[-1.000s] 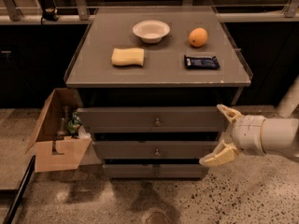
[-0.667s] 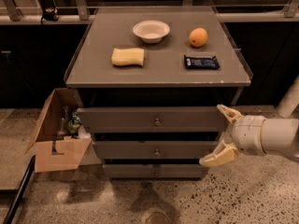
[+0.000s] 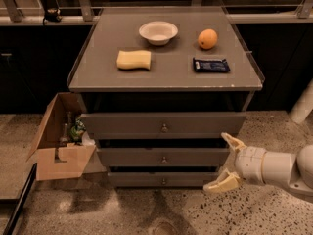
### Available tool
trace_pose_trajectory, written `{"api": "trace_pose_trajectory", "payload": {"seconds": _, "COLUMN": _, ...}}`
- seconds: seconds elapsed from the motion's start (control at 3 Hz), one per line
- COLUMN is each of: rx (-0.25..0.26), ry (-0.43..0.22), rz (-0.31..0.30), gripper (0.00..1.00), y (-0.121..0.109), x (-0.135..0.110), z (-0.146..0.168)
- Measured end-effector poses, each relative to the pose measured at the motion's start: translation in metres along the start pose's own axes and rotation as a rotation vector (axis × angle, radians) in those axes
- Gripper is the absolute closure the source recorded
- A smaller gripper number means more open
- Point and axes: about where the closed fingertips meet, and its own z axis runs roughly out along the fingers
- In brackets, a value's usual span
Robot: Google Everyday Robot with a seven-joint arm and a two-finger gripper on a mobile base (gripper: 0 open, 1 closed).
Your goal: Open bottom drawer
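Bottom drawer (image 3: pixel 137 180), the slimmest of three grey fronts under the bench's (image 3: pixel 166 80) front edge, sits lowest, just above the floor (image 3: pixel 146 214). It looks shut or nearly so, and its small round knob (image 3: pixel 164 181) at centre is untouched. The gripper (image 3: pixel 227 163) hangs off the drawer's right end, well to the right of the knob, at about the height of the gap between the middle drawer (image 3: pixel 132 157) and the bottom one. The main risk, as I judge it, is the knob itself: it is small and round, so fingers closing a little off centre could slip off it and the pull would come away with nothing. The middle drawer lies straight above and close, so an approach that comes in too high could catch the wrong front. Coming in too low, the lower finger could scrape the floor or knock the drawer front rather than straddle the knob. The fingers (image 3: pixel 222 182) are spread wide, one up and one down, and hold nothing. The lower tip lies just by the drawer's right end, and I cannot tell whether it touches it.
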Motion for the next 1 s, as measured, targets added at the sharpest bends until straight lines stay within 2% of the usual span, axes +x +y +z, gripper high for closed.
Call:
{"api": "trace_pose_trajectory", "payload": {"seconds": 0.67, "rx": -0.006, "ry": -0.003, "rz": 0.006, "gripper": 0.49, "y": 0.0014, "x": 0.0036, "z": 0.0030}}
{"api": "trace_pose_trajectory", "payload": {"seconds": 1.0, "rx": -0.004, "ry": -0.008, "rz": 0.008, "gripper": 0.80, "y": 0.0019, "x": 0.0052, "z": 0.0040}}
